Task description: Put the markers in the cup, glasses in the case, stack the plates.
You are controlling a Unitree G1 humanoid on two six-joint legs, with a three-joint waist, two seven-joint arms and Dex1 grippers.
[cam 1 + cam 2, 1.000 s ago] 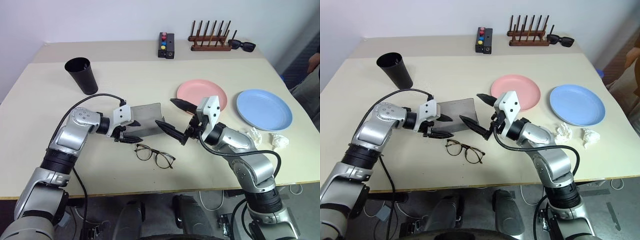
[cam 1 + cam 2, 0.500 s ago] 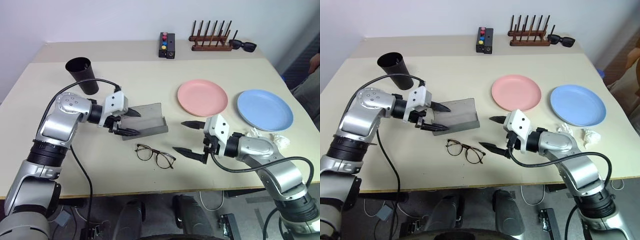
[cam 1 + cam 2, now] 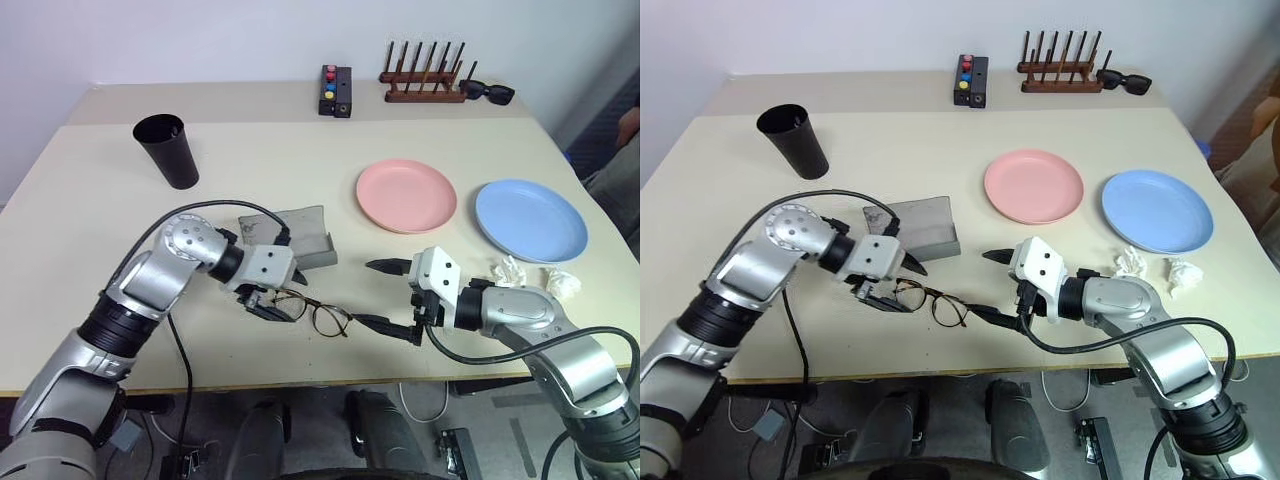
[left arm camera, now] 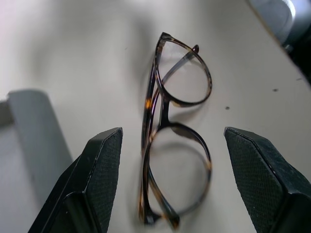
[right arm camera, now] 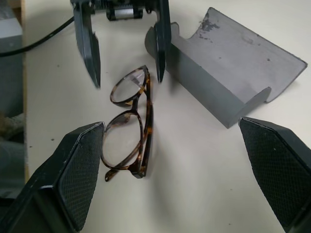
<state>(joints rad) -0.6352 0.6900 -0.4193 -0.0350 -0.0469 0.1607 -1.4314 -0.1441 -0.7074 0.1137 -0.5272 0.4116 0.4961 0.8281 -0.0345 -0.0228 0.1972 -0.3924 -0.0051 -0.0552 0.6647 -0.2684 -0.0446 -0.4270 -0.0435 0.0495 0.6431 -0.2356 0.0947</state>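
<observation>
Glasses (image 3: 311, 312) lie on the beige tabletop (image 3: 90, 200) by the case (image 3: 300, 235) — both grippers' fingers (image 4: 102, 165) apart, white wall behind.

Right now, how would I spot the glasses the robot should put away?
On the cream table, look beside the open grey case, toward the near edge. The glasses lie there between both grippers; their lenses are clear, unlike the black sunglasses by the far wooden rack.

Beige table (image 3: 90, 200) against plain white wall (image 3: 200, 40)
</observation>
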